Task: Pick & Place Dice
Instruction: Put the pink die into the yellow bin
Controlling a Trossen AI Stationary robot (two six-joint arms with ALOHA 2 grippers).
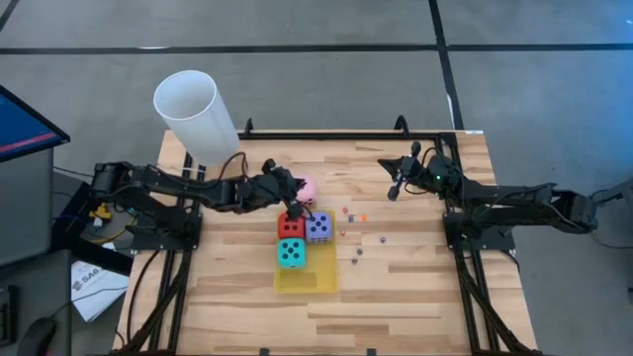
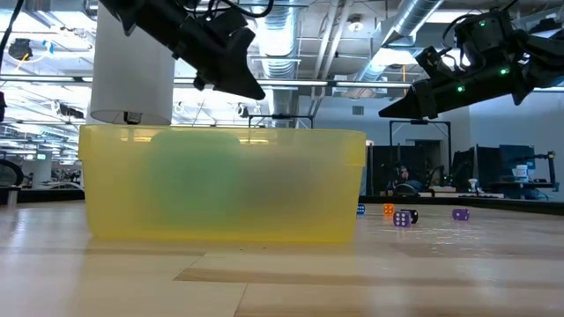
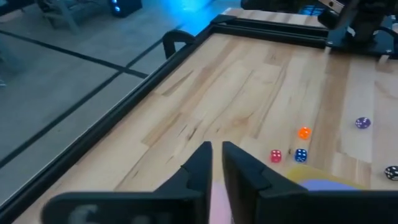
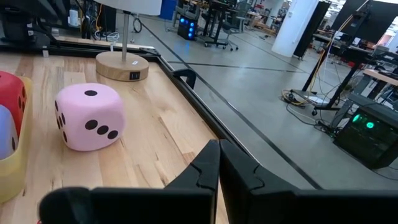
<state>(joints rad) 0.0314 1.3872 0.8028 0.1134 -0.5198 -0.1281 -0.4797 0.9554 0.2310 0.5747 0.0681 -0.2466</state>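
Grey concrete floor with dark seams surrounds a pale wooden worktop (image 1: 415,287) framed in black rail. A white lamp shade (image 1: 194,111) stands at its far left corner.

Near the middle sits a deep yellow bin (image 1: 307,280). The cyan die (image 1: 290,253) rests inside it, about midway along its left side, and the red die (image 1: 291,225) and purple die (image 1: 318,227) sit side by side at its far end, touching or nearly so. The right wrist view suggests these two lie inside the bin's rim, though the overhead view leaves that unclear. The pink die (image 4: 87,116) lies on bare wood just beyond them, partly covered from above by the left arm. Several tiny coloured dice (image 1: 358,237) are scattered to the right of the group.

The left gripper (image 1: 293,201) hangs over the red and pink dice, fingers (image 3: 244,167) drawn almost together with only a narrow slit between them; nothing is held. The right gripper (image 1: 395,190) is raised over the far right part of the worktop, well apart from the dice, its fingers pressed together and empty.

The big dice look like light foam cubes with rounded corners: soft, yielding, unlikely to break, and probably grippy rather than slick. A hold across two opposite flat faces, centred, should serve best; pinching on a corner would likely let a cube twist or squeeze out. The tiny dice look hard and prone to roll or skitter.
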